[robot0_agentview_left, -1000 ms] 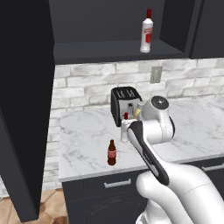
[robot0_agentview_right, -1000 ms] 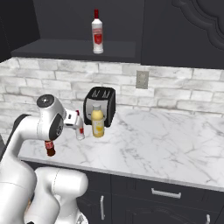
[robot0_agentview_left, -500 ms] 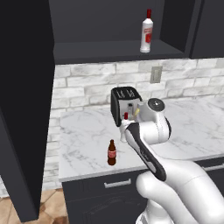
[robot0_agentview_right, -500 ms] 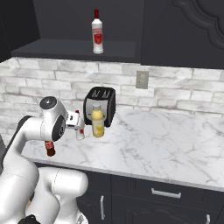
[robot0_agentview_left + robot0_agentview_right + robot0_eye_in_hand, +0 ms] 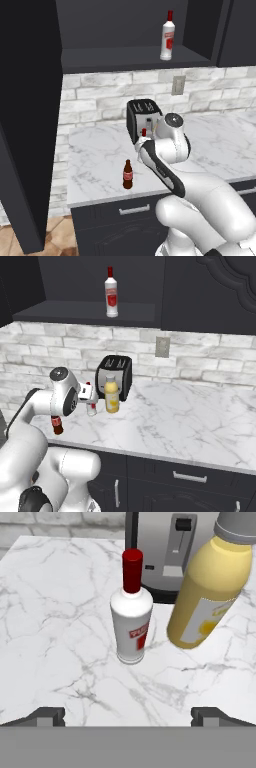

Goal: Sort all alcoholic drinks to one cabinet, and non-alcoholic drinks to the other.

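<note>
A white red-capped bottle [image 5: 132, 619] stands on the marble counter [image 5: 60, 612], ahead of and between my gripper's [image 5: 128, 716] wide-open fingertips [image 5: 47, 716], with nothing touching it. The same bottle [image 5: 91, 405] sits just beyond my hand in the right base view, and its red cap [image 5: 144, 132] peeks over the arm. To its right stands the fat yellow juice bottle [image 5: 210, 592] [image 5: 111, 396]. Near the counter's front edge is the small brown bottle [image 5: 128, 175] [image 5: 57, 425]. A second white bottle [image 5: 168, 36] [image 5: 112, 293] stands on the open cabinet's shelf [image 5: 115, 54].
A black toaster [image 5: 142, 115] [image 5: 117, 373] [image 5: 160, 547] stands right behind the two bottles. The open cabinet door [image 5: 25, 110] hangs at the left. A closed dark cabinet [image 5: 210, 291] is on the right, and a wall socket [image 5: 161, 347] sits on the brick backsplash.
The arm's upper joint has shifted slightly left in the left base view. The bottles have not moved and the jaws stay wide.
</note>
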